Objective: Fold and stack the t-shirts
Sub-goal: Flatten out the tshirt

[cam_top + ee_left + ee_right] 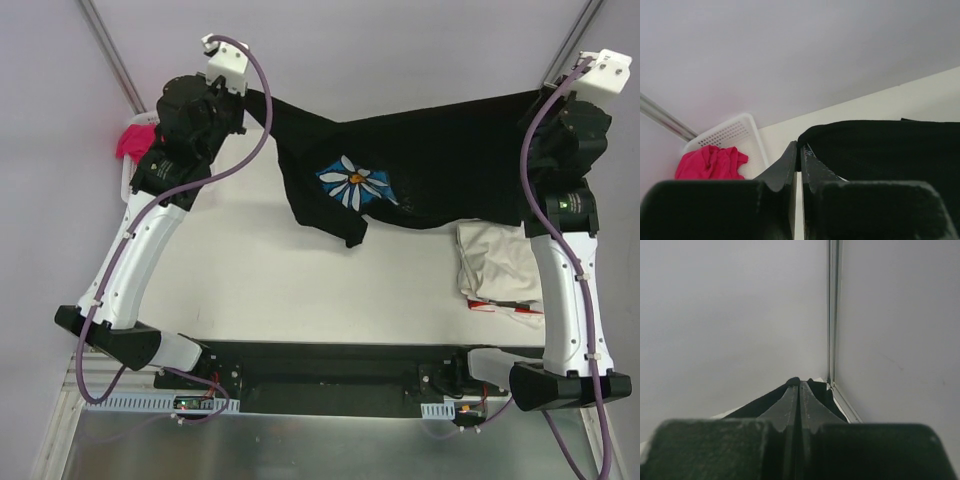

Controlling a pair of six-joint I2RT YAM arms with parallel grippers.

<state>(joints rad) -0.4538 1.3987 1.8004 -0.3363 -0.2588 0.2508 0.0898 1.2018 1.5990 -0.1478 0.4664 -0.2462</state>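
Note:
A black t-shirt with a white daisy on a blue patch hangs stretched in the air across the far side of the table. My left gripper is shut on its left corner; black cloth spreads to the right of the fingertips in the left wrist view. At the far right, my right gripper is shut on the other corner, and a little black cloth shows round its tips. A cream-white t-shirt lies folded beside the right arm. A bright pink t-shirt lies in the basket.
A white mesh basket stands at the far left edge, behind the left arm. Metal frame posts rise at the back corners. Bare white tabletop lies under the hanging shirt.

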